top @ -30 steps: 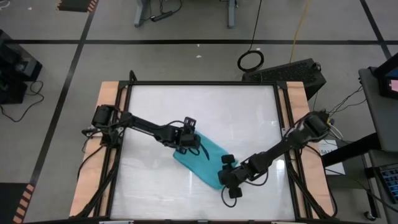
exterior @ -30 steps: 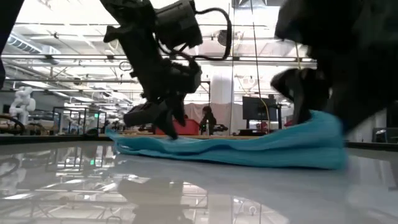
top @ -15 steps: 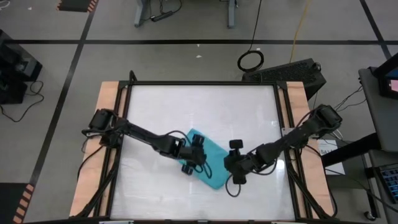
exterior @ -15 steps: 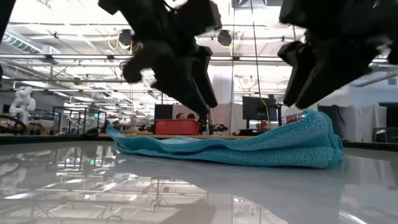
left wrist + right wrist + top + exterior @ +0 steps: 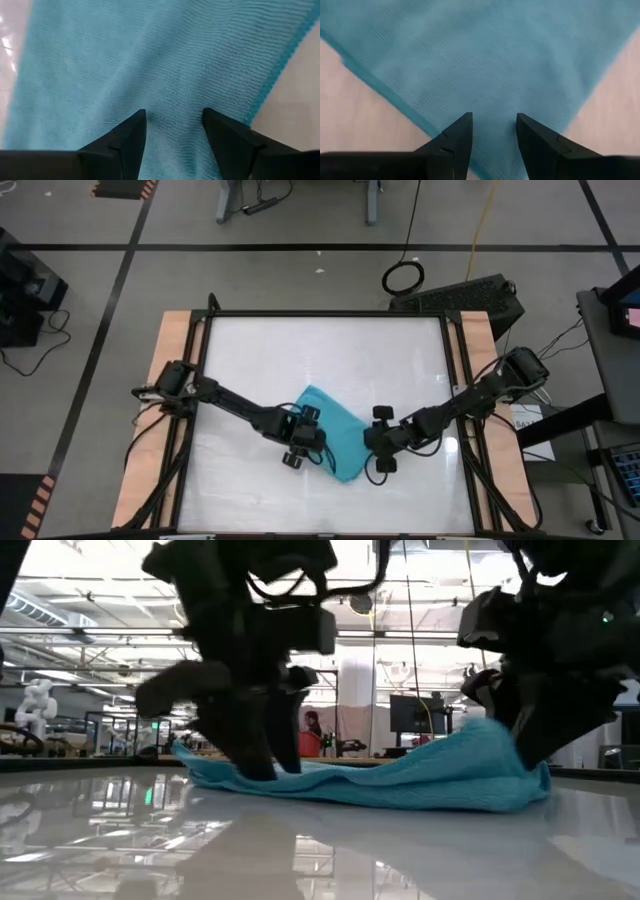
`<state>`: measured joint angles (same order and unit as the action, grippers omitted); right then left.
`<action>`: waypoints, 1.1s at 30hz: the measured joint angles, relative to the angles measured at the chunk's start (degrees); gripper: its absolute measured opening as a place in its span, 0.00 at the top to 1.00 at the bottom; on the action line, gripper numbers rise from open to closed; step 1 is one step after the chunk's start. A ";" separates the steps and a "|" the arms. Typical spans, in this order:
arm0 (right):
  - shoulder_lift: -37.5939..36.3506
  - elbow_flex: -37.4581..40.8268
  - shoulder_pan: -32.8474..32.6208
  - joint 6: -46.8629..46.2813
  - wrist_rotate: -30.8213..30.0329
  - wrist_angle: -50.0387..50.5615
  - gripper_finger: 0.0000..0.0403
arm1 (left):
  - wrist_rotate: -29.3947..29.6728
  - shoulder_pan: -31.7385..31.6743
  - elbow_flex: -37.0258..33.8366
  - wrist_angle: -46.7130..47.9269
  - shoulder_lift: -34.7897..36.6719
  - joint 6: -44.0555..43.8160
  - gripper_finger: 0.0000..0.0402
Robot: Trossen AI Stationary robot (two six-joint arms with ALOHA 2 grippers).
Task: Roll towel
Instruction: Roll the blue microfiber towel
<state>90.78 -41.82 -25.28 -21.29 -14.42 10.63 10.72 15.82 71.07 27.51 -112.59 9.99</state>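
From above, I see the towel (image 5: 328, 430) lying flat mid-table, not yet rolled, left gripper (image 5: 303, 448) and right gripper (image 5: 377, 452) at its edges. Low down, its right end looks lifted, I think. At the wrists, both stand parted over cloth, gripping nothing.

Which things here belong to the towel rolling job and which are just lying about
Part of the job:
- towel, lying on the table
- left gripper, open over the towel
- right gripper, open at the towel's other end

Just lying about:
- black cable coil on the floor
- dark keyboard-like unit beyond the table's corner
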 joint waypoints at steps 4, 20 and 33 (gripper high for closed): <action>0.00 0.02 -2.12 -4.37 1.33 -1.66 0.65 | 2.54 -2.40 0.18 0.97 -0.97 5.84 0.48; 3.25 -2.59 -7.49 -8.22 -1.07 -15.33 0.65 | 16.71 -6.69 1.71 1.24 1.16 32.22 0.48; 0.68 -4.40 -0.11 0.87 -8.57 2.09 0.65 | 1.66 -3.81 4.96 0.52 3.28 11.55 0.48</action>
<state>91.46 -46.22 -25.39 -20.42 -23.00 12.71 12.38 12.01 76.03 28.03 -109.30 21.54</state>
